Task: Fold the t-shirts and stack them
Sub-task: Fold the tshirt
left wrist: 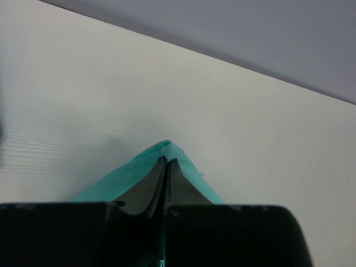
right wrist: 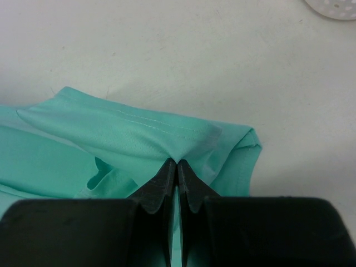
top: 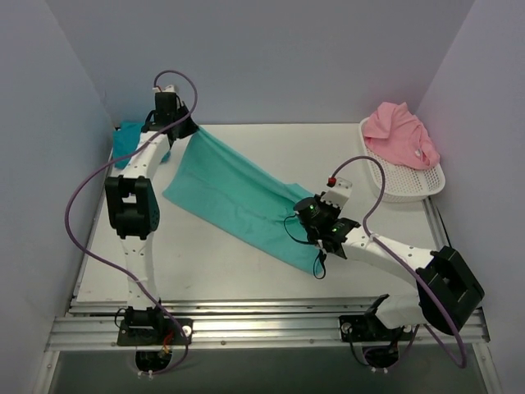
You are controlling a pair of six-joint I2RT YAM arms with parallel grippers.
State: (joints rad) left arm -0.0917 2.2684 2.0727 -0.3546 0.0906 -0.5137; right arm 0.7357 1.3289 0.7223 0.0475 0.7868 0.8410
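The sea-green t-shirt [top: 238,197] hangs stretched in a band between my two grippers above the table. My left gripper [top: 182,125] is shut on its far left corner; in the left wrist view the cloth [left wrist: 192,175] wraps the closed gripper [left wrist: 167,161]. My right gripper [top: 321,240] is shut on the near right end; in the right wrist view the green cloth [right wrist: 122,136] bunches over the closed gripper [right wrist: 177,163]. The darker turquoise-blue shirt [top: 125,139] lies at the far left behind the left arm. The pink shirt [top: 400,134] lies in the basket.
The white mesh basket [top: 408,182] stands at the far right; its rim also shows in the right wrist view [right wrist: 334,8]. Grey walls close in the table [top: 221,263] on three sides. Cables loop off both arms.
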